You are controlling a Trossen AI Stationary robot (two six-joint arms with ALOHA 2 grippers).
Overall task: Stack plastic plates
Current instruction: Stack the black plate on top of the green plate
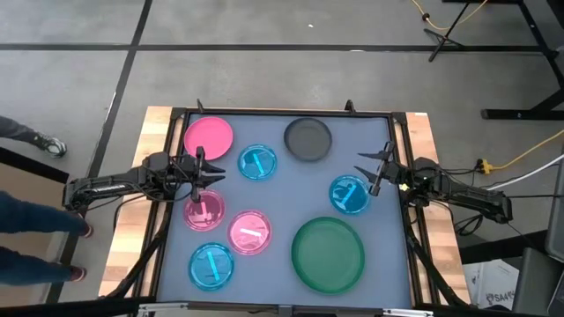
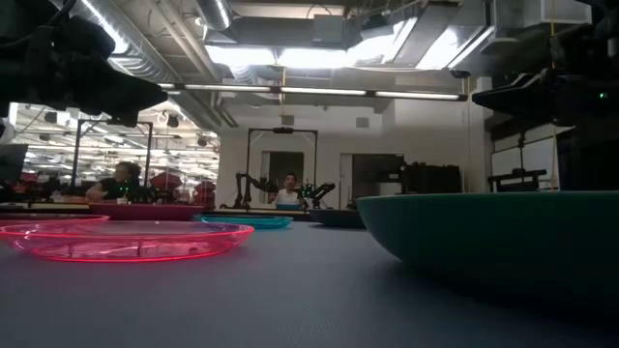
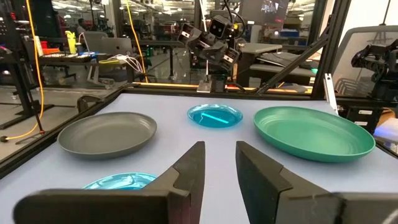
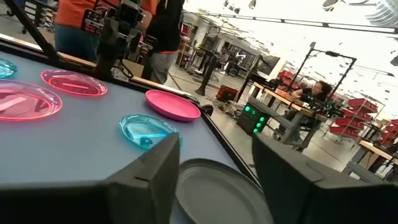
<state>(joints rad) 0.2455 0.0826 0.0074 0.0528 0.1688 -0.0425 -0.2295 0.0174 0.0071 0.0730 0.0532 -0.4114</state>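
Top-down plate layout on the grey table (image 1: 282, 211), with my two arms at its sides. My left gripper (image 1: 201, 169) hangs over the table's left part, between the opaque pink plate (image 1: 209, 136) at the far left corner and a small translucent pink plate (image 1: 204, 210) just below it in the high view; its fingers (image 3: 189, 171) stand apart with a clear gap between them and nothing held. My right gripper (image 1: 381, 167) hangs near the table's right edge, just beside the small blue plate (image 1: 349, 195) lying there; its fingers (image 4: 149, 168) are spread wide, empty, with the rim of the dark grey plate (image 4: 217, 193) showing between them in the right wrist view. That grey plate sits at the far middle of the table. A second small blue plate (image 1: 257, 162) lies between the opaque pink plate and the grey one. A second translucent pink plate (image 1: 249, 232) lies near the centre, and a third small blue plate (image 1: 211, 266) near the front left. The large green plate (image 1: 328, 255) occupies the front right. Every plate lies flat and apart from the others; none is stacked
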